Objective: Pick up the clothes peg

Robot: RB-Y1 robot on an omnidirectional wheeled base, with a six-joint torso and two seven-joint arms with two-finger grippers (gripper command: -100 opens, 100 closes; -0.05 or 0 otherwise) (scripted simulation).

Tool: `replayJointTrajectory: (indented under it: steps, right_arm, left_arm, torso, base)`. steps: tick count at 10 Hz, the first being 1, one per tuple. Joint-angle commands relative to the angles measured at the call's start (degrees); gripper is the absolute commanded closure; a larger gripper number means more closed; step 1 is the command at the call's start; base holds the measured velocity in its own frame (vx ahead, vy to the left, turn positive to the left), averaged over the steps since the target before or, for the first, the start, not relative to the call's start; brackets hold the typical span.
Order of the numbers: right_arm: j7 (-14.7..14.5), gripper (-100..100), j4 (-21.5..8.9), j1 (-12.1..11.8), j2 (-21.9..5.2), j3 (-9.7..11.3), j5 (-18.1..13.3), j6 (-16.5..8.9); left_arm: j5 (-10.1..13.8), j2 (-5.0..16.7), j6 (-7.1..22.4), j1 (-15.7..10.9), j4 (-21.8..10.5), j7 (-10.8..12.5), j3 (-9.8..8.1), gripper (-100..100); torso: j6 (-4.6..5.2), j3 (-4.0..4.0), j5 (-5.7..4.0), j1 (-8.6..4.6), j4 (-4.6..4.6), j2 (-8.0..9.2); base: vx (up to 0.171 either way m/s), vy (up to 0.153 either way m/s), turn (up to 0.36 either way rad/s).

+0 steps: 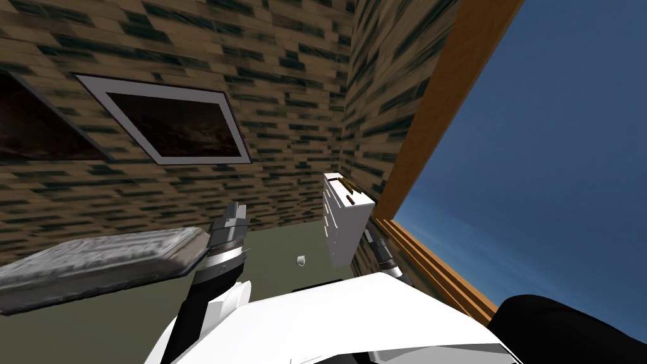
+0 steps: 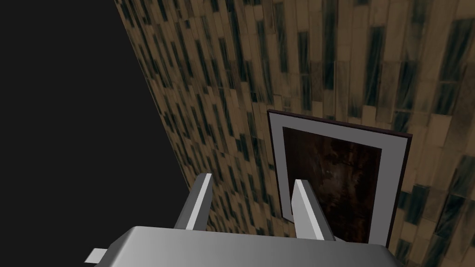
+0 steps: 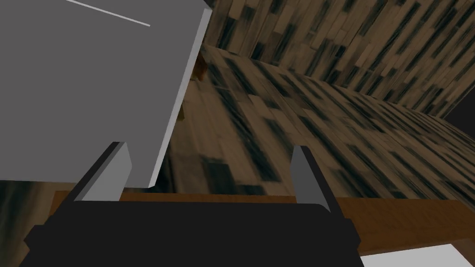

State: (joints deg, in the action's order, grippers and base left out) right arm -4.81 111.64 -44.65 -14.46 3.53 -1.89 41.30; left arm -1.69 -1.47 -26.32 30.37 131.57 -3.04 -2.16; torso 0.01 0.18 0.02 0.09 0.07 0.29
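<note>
Ahead and to my right, a white chest of drawers point(image 1: 344, 221) stands in the corner where the patterned brown wall point(image 1: 290, 95) meets the wooden window frame point(image 1: 436, 126). On its top lies a thin yellowish-brown thing that I take for the clothes peg point(image 1: 347, 185), though it is too small to make out its shape. My right arm point(image 1: 379, 249) reaches up just beside the chest, between it and the window frame. The right jaws stand wide apart with nothing between them, and one finger point(image 3: 113, 171) lies close against the chest's flat grey side point(image 3: 93, 92); I cannot tell if it touches. The peg is well above and beyond these jaws, not in them. My left arm point(image 1: 227, 237) is raised over the olive floor point(image 1: 278, 240), near the corner of a grey bed point(image 1: 95, 265), and its jaws are apart too, holding nothing. A small white object point(image 1: 301, 260) sits on the floor between the two arms, apart from the chest.
</note>
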Motion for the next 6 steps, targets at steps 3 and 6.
replayJointTrajectory:
  steps: [3,6]
  right_arm:
    - [-0.5,-100,-5.8,-5.3,-4.6,-0.3,-0.7,3.1]
    - [-1.2,-100,-11.3,-9.9,-9.0,-0.4,-1.5,6.3]
  left_arm:
    - [0.0,0.0,0.0,0.0,0.0,0.0,0.01,0]
    - [0.0,0.0,0.0,0.0,0.0,0.0,0.0,0]
  torso:
    - [-0.02,0.0,0.04,0.17,0.0,0.01]
    - [-0.01,-0.08,0.0,-0.02,-0.03,-0.15]
  base:
    - [-0.058,0.075,0.11]
    - [-0.029,0.048,0.091]
